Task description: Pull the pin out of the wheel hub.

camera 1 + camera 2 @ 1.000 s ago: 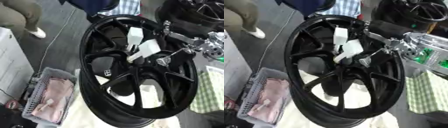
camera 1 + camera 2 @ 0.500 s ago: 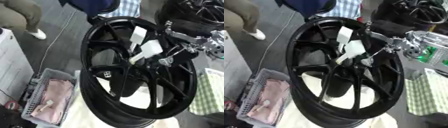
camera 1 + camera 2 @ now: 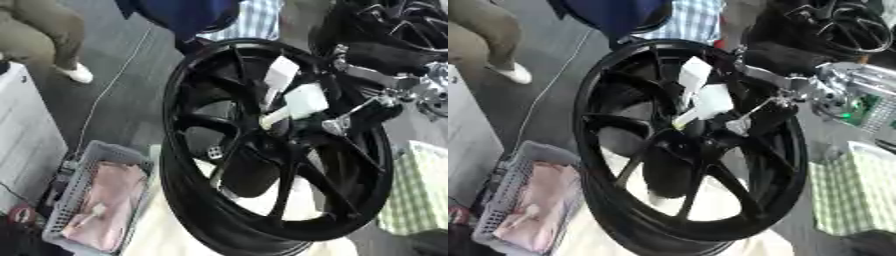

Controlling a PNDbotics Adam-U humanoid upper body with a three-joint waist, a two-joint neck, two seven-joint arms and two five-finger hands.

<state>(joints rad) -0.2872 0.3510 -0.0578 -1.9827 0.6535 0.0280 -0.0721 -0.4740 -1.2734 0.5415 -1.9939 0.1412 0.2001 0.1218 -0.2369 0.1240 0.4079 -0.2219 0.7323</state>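
Grey slotted plastic basket point(image 3: 66, 200) with pink cloth at lower left, big glossy black spoked wheel hub point(image 3: 262, 145) standing upright mid-frame, white pin point(image 3: 278, 116) poking from its centre, right hand point(image 3: 350, 117) reaching in from the right, fingers partly open.

The wheel hub point(image 3: 262, 150) in front of me looks like black metal with a smooth, faintly glossy sheen along its rim and spokes. The pin point(image 3: 296, 106) at its centre is white and matt, plastic by the look of it. My right hand point(image 3: 773, 114), reaching in from three o'clock, is black with bare silver metal joints. At seven o'clock a grey perforated plastic basket point(image 3: 77, 185) holds soft pink cloth point(image 3: 107, 205).
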